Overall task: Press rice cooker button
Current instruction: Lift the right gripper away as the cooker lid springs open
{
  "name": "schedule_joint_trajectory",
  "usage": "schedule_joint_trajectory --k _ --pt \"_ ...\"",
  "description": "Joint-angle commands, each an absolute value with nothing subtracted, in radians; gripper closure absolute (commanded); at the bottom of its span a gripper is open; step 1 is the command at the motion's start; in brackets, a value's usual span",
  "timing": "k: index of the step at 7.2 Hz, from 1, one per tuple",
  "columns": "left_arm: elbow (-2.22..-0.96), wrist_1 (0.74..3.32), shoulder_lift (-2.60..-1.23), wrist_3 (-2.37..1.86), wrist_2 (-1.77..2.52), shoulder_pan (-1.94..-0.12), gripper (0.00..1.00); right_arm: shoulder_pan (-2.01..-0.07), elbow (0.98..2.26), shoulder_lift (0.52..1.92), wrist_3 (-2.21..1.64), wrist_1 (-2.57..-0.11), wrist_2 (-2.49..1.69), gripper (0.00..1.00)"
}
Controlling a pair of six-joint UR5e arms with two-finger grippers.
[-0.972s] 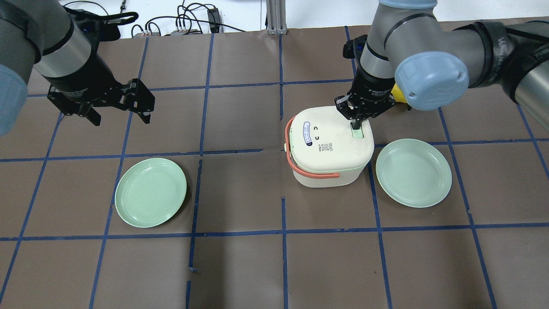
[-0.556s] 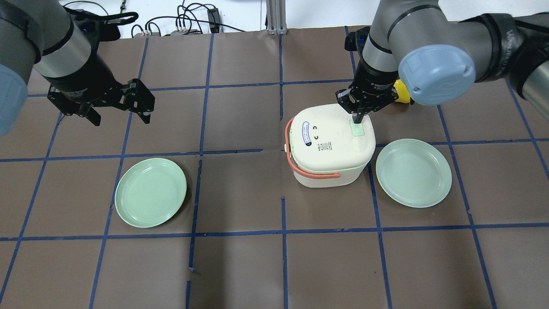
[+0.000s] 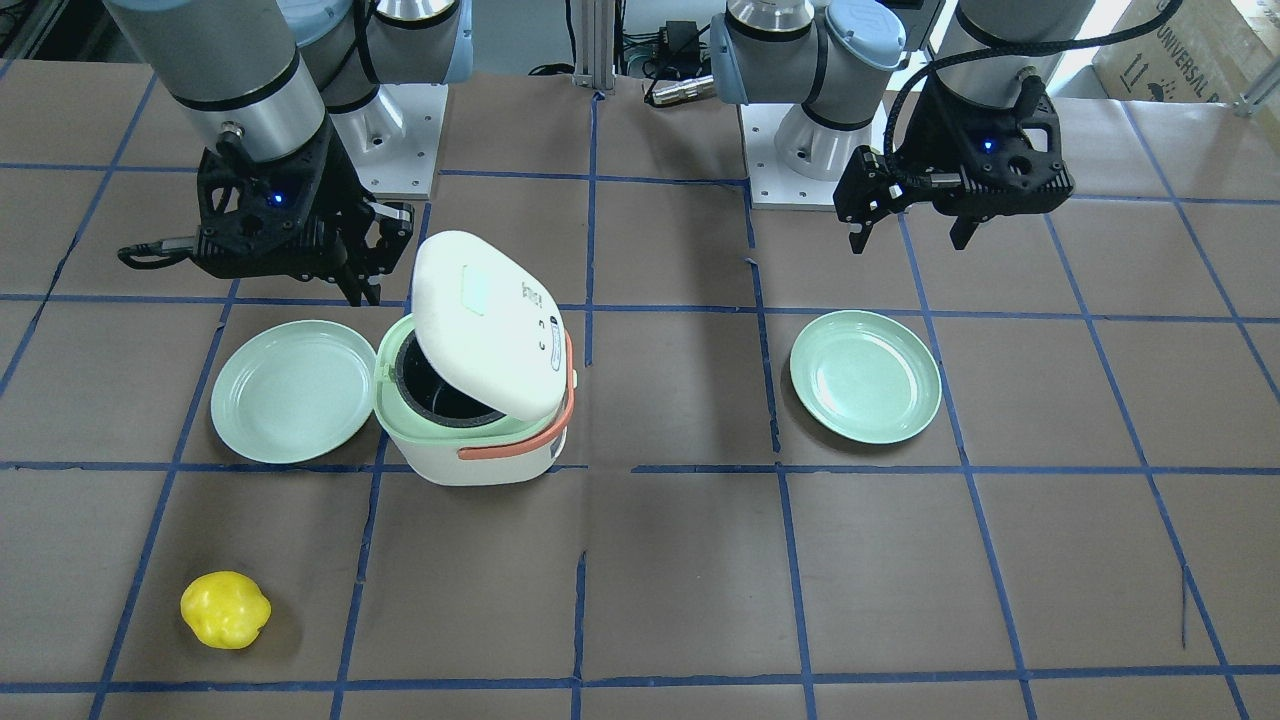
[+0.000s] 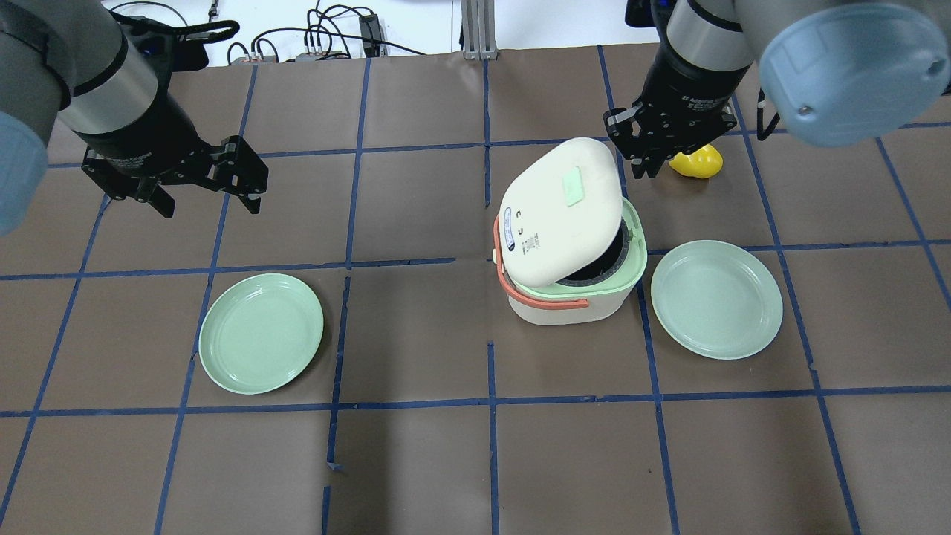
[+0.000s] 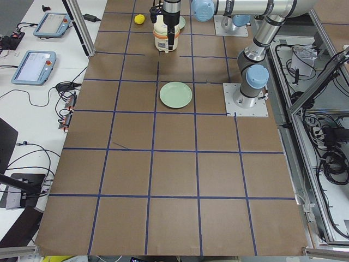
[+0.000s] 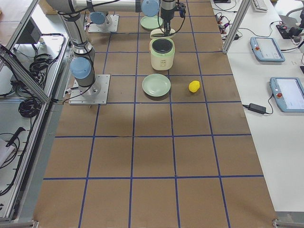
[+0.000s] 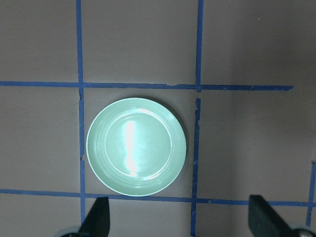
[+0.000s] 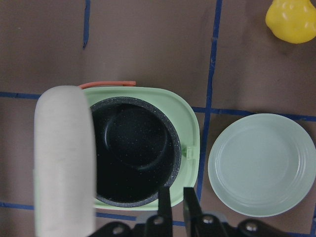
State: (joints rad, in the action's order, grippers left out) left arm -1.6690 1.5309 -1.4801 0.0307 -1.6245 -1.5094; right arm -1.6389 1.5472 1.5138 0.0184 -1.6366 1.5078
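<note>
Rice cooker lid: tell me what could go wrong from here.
1. The lid stands tilted open over the pot. The right tool appears to hang close beside the lid's raised edge, so a careless sideways retreat could clip it or shove the cooker.
2. The yellow object lies far below that tool, and a low sweep might knock it away.

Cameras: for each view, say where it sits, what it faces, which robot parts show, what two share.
Front-facing: across the table, facing the robot; left gripper, right gripper.
Overhead: behind the robot, looking down; both grippers.
Exterior left: table's left end; left arm near.
Exterior right: table's right end; right arm near.
Left wrist: down on a plate; left gripper.
Right wrist: down into the open cooker; right gripper.
Shared: right wrist and overhead show the yellow object.
</note>
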Motion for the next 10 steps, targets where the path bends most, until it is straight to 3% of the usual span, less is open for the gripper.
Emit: schedule_joint_trajectory --k 1,4,7,8,9,10 --pt "-1.669 1.531 -1.48 0.031 -1.624 -1.509 0.0 -1.608 1.526 1.513 0.02 -1.624 1.512 0.78" --pt "-1.669 1.532 -1.48 0.031 -1.624 -1.509 0.0 -1.502 1.529 1.517 0.118 -1.62 1.503 0.79" --pt "-1.669 1.532 -1.48 0.031 -1.624 -1.509 0.0 -1.512 1.482 1.528 0.123 -1.612 1.549 0.78" --pt "-1.669 1.531 -1.48 0.029 -1.624 -1.509 0.0 -1.513 1.461 1.523 0.126 -1.602 1.549 0.17" --pt "-1.669 1.531 -1.48 0.031 -1.624 -1.509 0.0 -1.514 1.451 1.526 0.13 -1.601 1.54 0.0" --pt "-1.669 1.532 -1.48 0.031 -1.624 -1.509 0.0 -1.516 1.45 1.528 0.13 -1.6 1.539 0.0"
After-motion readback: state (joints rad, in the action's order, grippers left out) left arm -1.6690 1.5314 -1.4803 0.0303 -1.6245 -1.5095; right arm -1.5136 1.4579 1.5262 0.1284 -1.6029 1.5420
